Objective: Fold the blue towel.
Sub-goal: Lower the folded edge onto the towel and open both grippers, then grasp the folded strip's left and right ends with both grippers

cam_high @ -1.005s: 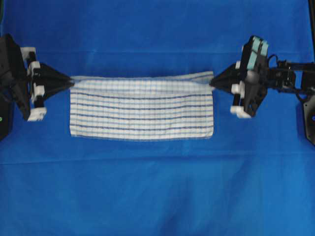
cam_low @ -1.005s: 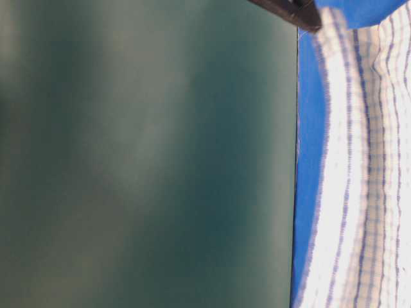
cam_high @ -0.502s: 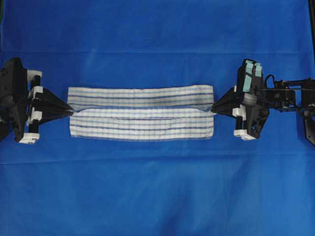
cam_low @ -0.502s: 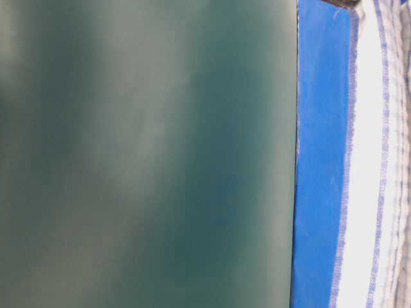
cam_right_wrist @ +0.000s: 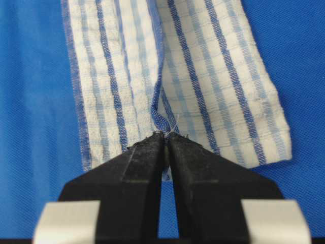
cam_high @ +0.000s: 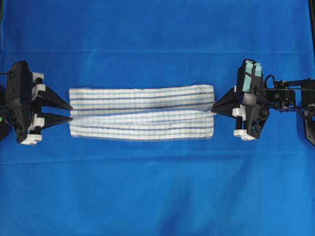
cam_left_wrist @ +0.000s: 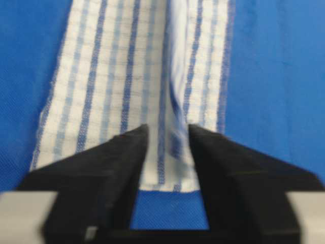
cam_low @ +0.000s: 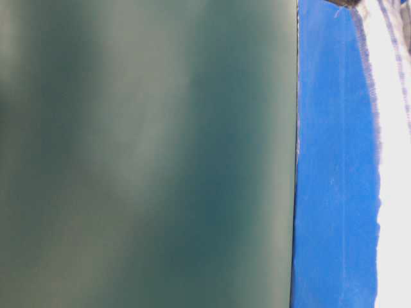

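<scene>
The blue-striped white towel [cam_high: 141, 112] lay as a long, narrow folded band on the blue sheet [cam_high: 157, 196] covering the worktop, stretched between the two grippers. At the towel's left end the left gripper [cam_left_wrist: 167, 133] stood with its jaws parted, the cloth edge loose between them and not pinched. At the towel's right end the right gripper [cam_right_wrist: 166, 138] had its jaws nearly together on the frayed corner of the towel's fold. The step in hand looked like letting go after a fold. To do it well, the right gripper should open fully before backing away from the towel, so no thread snags. Both should withdraw straight outward along the towel's length, low and level, so the layers stay stacked.
</scene>
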